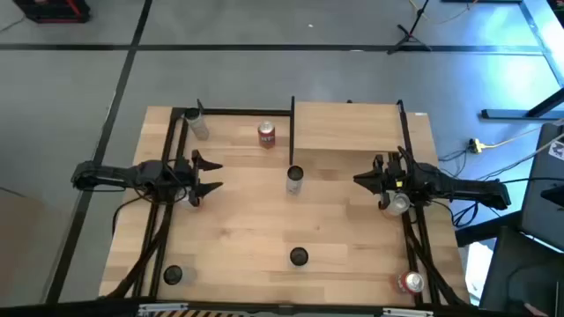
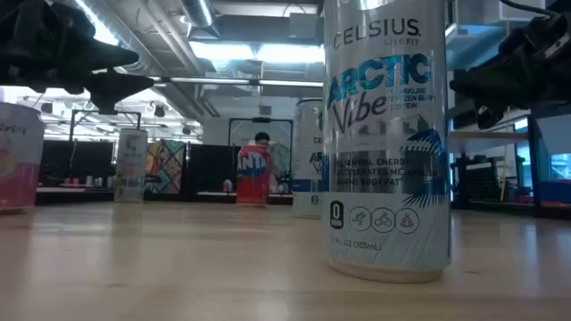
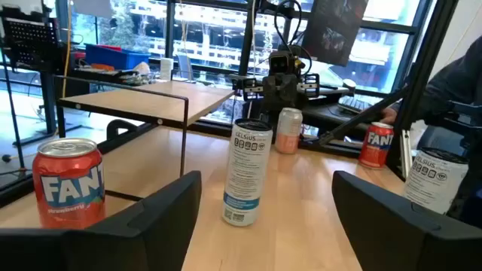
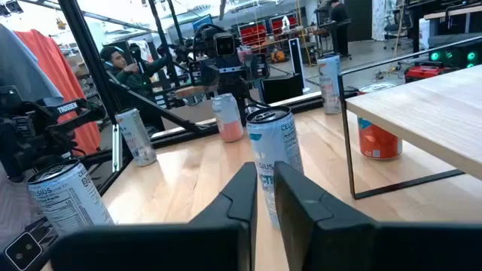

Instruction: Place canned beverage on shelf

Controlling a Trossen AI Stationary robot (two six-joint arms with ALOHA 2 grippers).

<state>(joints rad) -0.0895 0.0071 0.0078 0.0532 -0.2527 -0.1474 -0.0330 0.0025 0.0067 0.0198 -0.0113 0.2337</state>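
Light-wood tabletop (image 1: 247, 220) with a smooth plank grain is being viewed from above, framed by thin black metal bars and standing on a grey floor. Nothing is being carried yet: the task is judged barely begun, with picking, lifting and setting down all left.

At the left edge, the left gripper (image 1: 208, 174) is being held above the table with its dark fingers spread wide and empty. A slim silver can (image 1: 198, 124) is being seen at the far left corner, then a squat red Fanta can (image 1: 266, 134) just beside the shelf.

At mid-table, the tall white Celsius can (image 1: 294, 180) is standing upright, glossy and cylindrical, near the shelf's front post.

The shelf (image 1: 348, 130), a flat pale board on black posts, is being left bare.

The right gripper (image 1: 365, 180) is being held with its fingers nearly closed, gripping nothing, pointed at the Celsius can.
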